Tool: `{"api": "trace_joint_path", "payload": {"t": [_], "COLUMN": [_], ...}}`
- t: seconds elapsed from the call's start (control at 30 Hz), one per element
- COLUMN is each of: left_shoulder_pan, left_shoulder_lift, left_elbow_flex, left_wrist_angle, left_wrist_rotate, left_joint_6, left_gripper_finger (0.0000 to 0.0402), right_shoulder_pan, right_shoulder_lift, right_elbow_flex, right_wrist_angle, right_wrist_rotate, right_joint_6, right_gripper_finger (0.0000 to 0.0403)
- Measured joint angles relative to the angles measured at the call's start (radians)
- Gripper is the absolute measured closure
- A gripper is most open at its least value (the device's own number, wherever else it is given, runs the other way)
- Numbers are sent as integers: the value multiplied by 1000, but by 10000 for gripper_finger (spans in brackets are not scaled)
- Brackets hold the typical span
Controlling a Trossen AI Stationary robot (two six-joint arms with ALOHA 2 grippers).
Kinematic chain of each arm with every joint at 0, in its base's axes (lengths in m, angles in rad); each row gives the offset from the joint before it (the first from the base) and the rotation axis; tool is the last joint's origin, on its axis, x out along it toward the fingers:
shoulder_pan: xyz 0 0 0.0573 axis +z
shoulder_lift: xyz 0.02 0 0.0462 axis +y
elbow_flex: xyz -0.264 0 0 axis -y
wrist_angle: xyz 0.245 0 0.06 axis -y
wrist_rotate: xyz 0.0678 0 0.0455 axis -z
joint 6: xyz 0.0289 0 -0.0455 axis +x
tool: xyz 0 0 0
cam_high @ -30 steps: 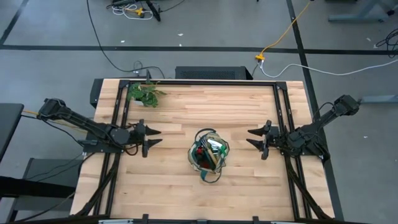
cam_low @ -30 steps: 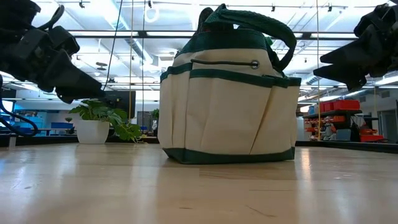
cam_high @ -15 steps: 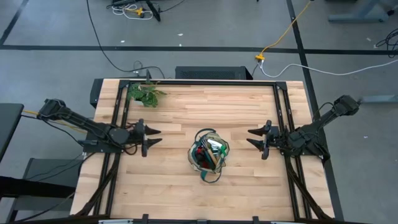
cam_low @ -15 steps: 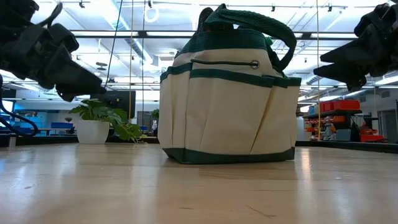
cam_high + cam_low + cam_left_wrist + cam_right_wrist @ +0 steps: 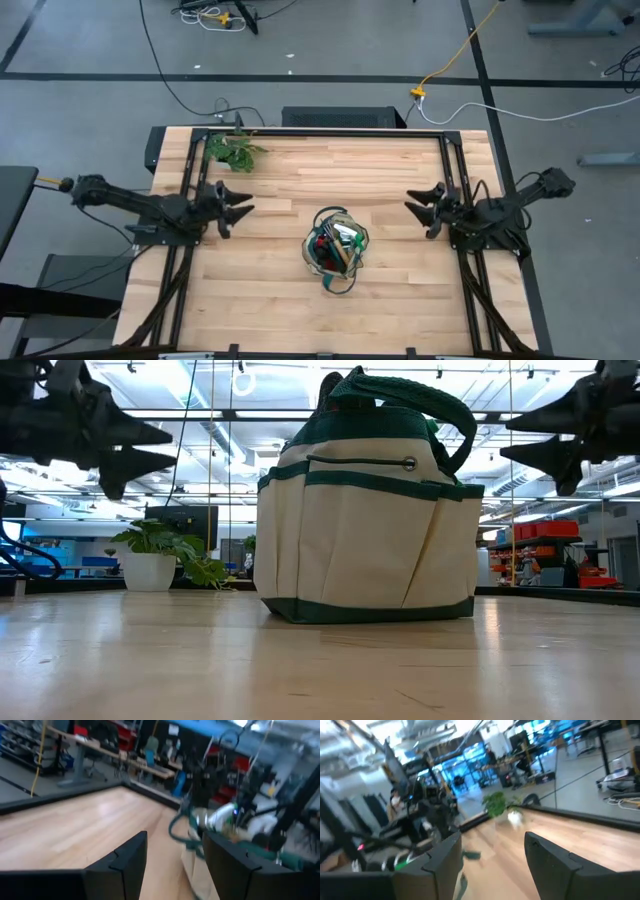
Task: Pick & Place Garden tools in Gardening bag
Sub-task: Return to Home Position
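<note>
One gardening bag (image 5: 360, 550), one potted plant (image 5: 232, 150), one table (image 5: 380, 170), two hands: left hand (image 5: 243, 205), right hand (image 5: 418, 206).

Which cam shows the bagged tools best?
High view: it looks straight down into the gardening bag onto the garden tools. Low view shows just the bag's side; left wrist sees it obliquely; right wrist, blurred tools.

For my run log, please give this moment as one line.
cream-white fabric gardening bag, green trim: upright, tools inside | left end effector: open, empty | right end effector: open, empty
</note>
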Motion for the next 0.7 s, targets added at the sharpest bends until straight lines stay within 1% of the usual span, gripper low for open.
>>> {"api": "trace_joint_path", "payload": {"t": [0.33,0.43,0.57,0.7], "left_shoulder_pan": [127,160,190,231], "left_shoulder_lift": [-199,-202,-202,-202], "left_elbow_flex": [0,0,0,-1], "left_wrist_angle": [-3,21,23,22], "left_wrist_rotate": [0,-1,0,0], "left_joint_6": [1,0,0,1], "left_gripper_finger": [204,204,204,204], "right_shoulder_pan": [-162,-194,-240,-287], "right_shoulder_lift": [-140,-194,-195,-195], "right_elbow_flex": [0,0,1,1], "right_wrist_angle": [-1,-1,42,43], "right_wrist_rotate": [3,1,3,-1], "right_joint_6": [0,0,1,1], "right_gripper_finger": [183,183,183,183]}}
